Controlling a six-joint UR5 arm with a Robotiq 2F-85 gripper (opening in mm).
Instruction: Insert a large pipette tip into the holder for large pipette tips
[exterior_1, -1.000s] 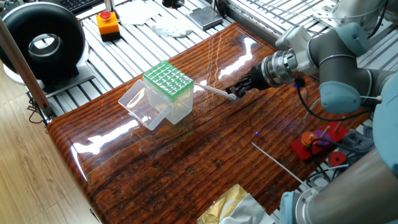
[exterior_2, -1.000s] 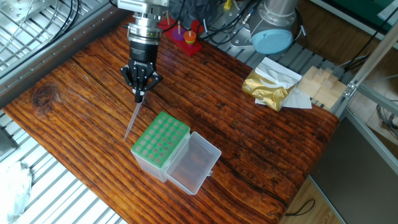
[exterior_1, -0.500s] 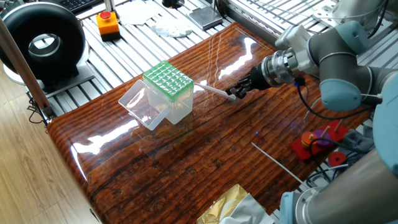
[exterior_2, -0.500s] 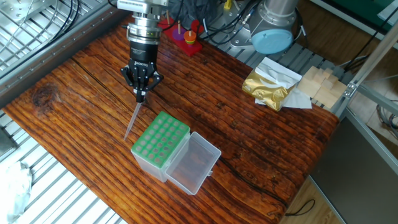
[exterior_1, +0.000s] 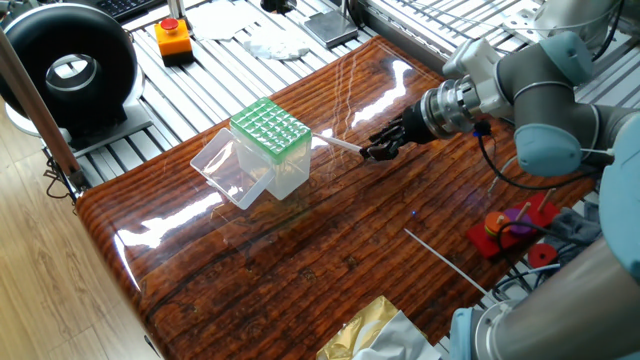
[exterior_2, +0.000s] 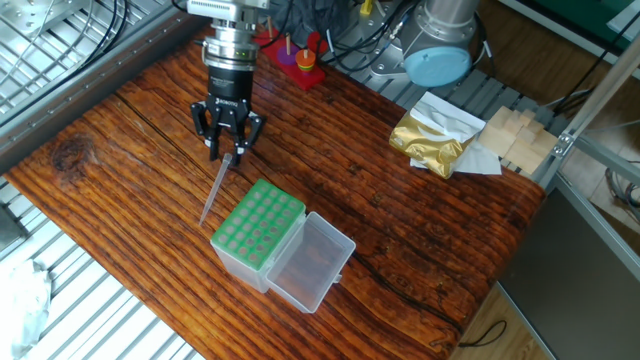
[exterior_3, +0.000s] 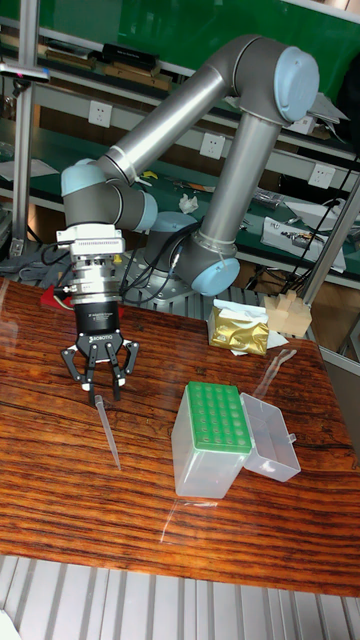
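The two-finger hand (exterior_2: 226, 150) has just spread its jaws: half a second ago they were pinched together on the wide end of the slim, translucent whitish pipette tip (exterior_2: 213, 192), and now they stand apart on either side of that end, holding nothing. In the tall fixed view the hand (exterior_3: 98, 385) hangs with open fingers just above the tip's top end (exterior_3: 107, 431), and I cannot tell whether a finger touches it. The tip itself has not visibly shifted; it reaches from beneath the hand down toward the near edge, its point resting on the wood.

My reading is that the tip has been let go, not carried to its target, so the insertion is not done. The small clear plastic box with the green grid top (exterior_2: 258, 233) stands just beyond the tip's far end from the hand, its clear hinged lid (exterior_2: 311, 262) folded open on the side away from the hand.

The glossy, reddish striped-wood worktop (exterior_1: 300, 250) throws strong glare. Well away from the hand lie a crumpled gold foil packet (exterior_2: 432, 143) and pale wooden blocks (exterior_2: 516, 135); behind the hand sits a red and yellow toy piece (exterior_2: 303, 62). Metal slatted frames (exterior_2: 60, 40) border the worktop.
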